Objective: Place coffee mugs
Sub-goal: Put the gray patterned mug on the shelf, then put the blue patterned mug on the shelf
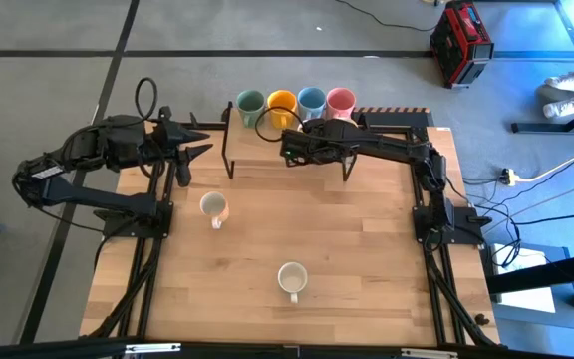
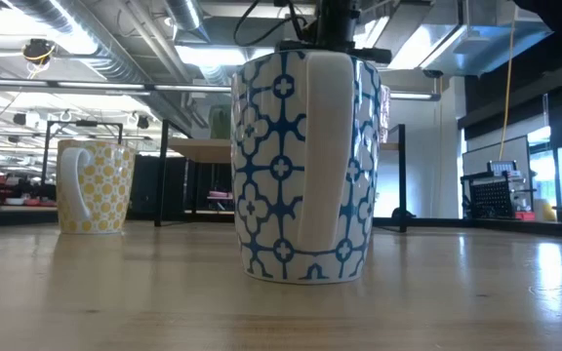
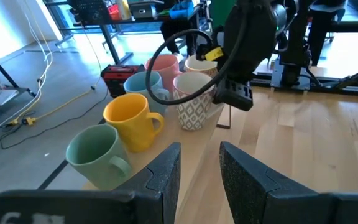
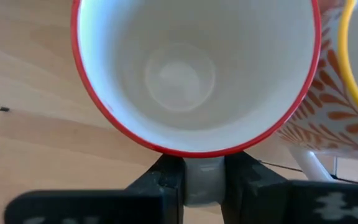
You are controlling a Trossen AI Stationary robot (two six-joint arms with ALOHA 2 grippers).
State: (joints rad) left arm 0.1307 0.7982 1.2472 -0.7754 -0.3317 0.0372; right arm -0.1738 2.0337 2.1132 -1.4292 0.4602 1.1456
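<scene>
Four plain coffee mugs, green [image 3: 98, 155], yellow [image 3: 132, 118], blue [image 3: 145, 87] and pink [image 3: 163, 64], stand in a row on the raised wooden shelf [image 1: 387, 118] at the table's far side. My right gripper [image 4: 202, 171] reaches in from the right [image 1: 285, 140] and is shut on a cream, grey-patterned, red-rimmed mug [image 3: 194, 99] just in front of that row. Beside it stands an orange-patterned, yellow-rimmed mug [image 4: 328, 118]. My left gripper [image 3: 199, 168] hangs open at the far left [image 1: 195, 152], holding nothing. My right gripper pinches the red-rimmed mug's side handle [image 4: 202, 180] between its two fingers, coming steeply from above. The mug stays upright, its mouth [image 4: 185, 68] facing up. Whether its base rests on the shelf, I cannot tell.
Two more mugs stand on the table: a yellow-dotted one [image 1: 214, 209] at left centre and a blue-patterned one [image 1: 292, 279] nearer the front edge. The dark rack frame [image 1: 229, 140] carries the shelf. Bare wood lies between the two mugs and toward the right.
</scene>
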